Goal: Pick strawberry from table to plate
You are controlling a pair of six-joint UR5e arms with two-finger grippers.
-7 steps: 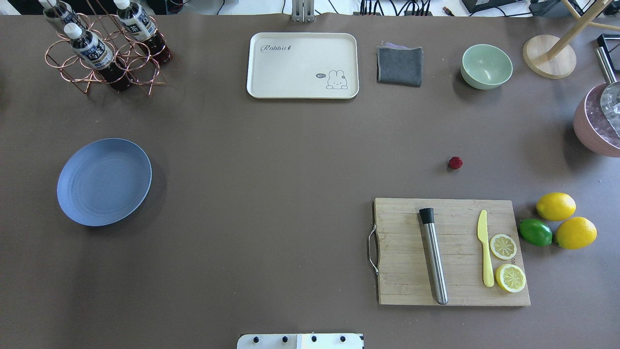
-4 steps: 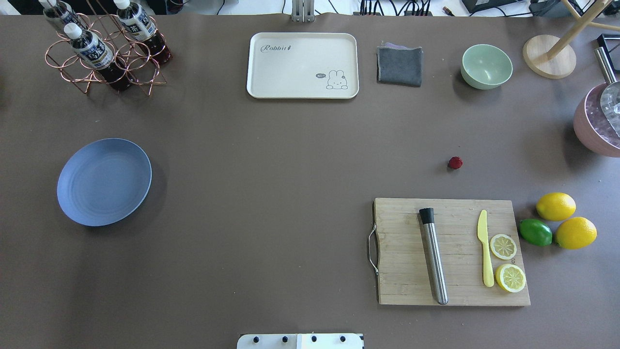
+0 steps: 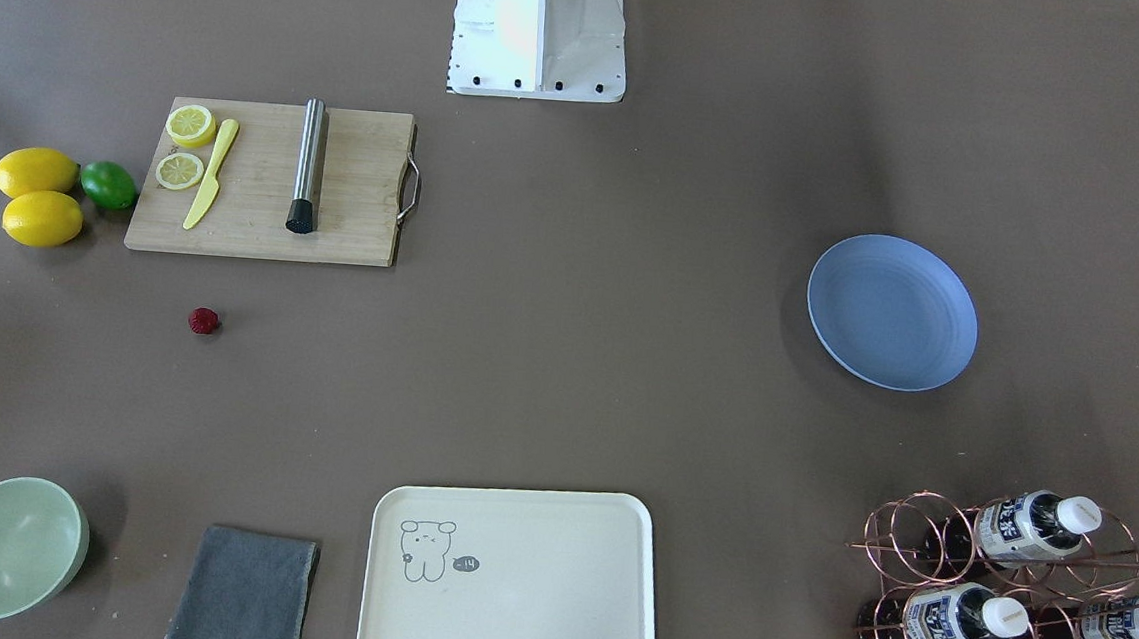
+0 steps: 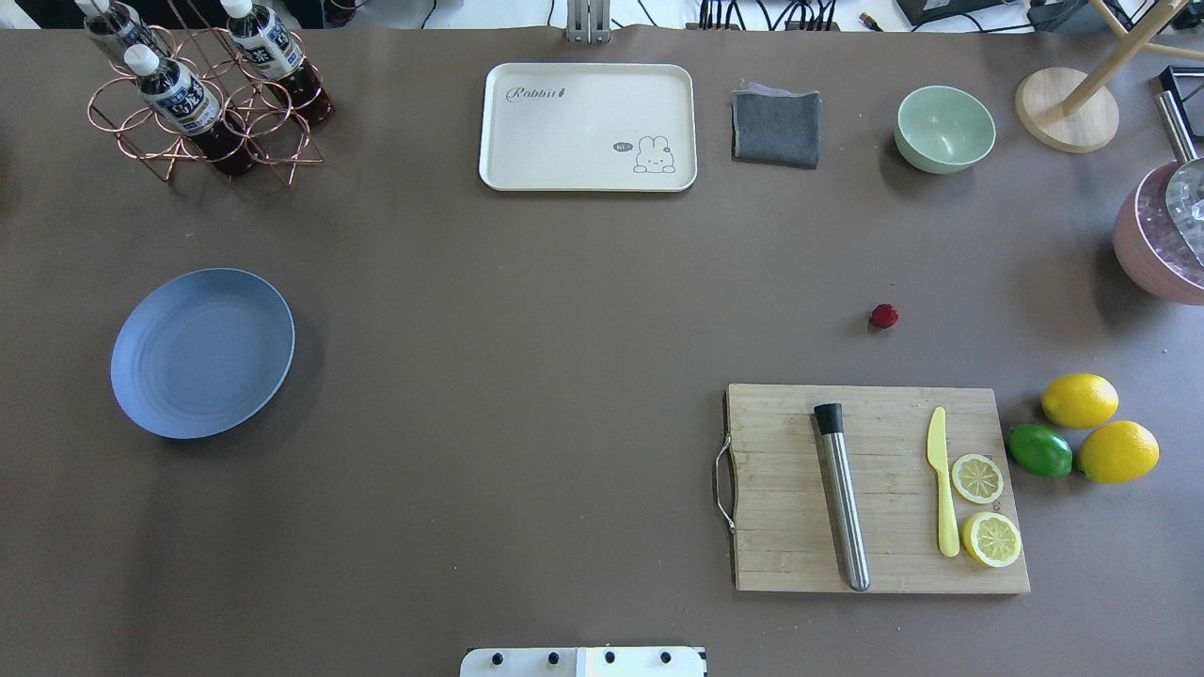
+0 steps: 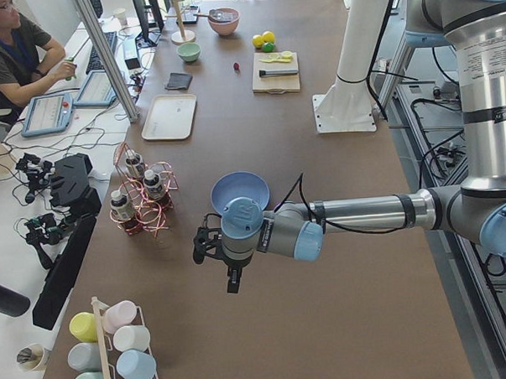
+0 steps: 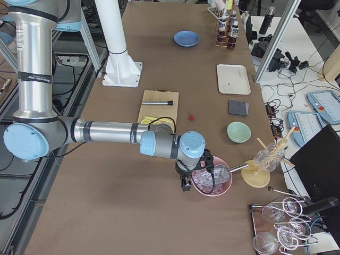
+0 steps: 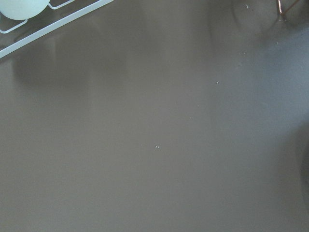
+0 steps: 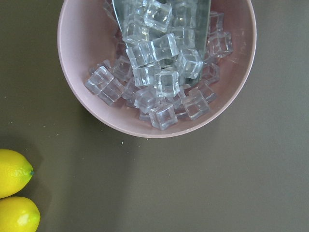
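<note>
The strawberry (image 4: 883, 316) (image 3: 203, 321) (image 6: 192, 117) is a tiny dark red berry lying on the brown table (image 4: 564, 376), just beyond the cutting board. The blue-grey plate (image 4: 202, 353) (image 3: 892, 312) (image 5: 240, 190) sits far across the table and holds nothing. My left gripper (image 5: 203, 246) shows only in the exterior left view, hovering near the plate at the table's end; I cannot tell if it is open or shut. My right gripper (image 6: 186, 185) shows only in the exterior right view, over a pink bowl, far from the strawberry; its state cannot be told either.
A cutting board (image 4: 879, 489) carries a steel muddler, a yellow knife and lemon slices. Two lemons and a lime (image 4: 1039, 450) lie beside it. A pink bowl of ice (image 8: 157, 67), a green bowl (image 4: 944, 128), a grey cloth (image 4: 776, 126), a cream tray (image 4: 588, 127) and a bottle rack (image 4: 202, 94) line the far side.
</note>
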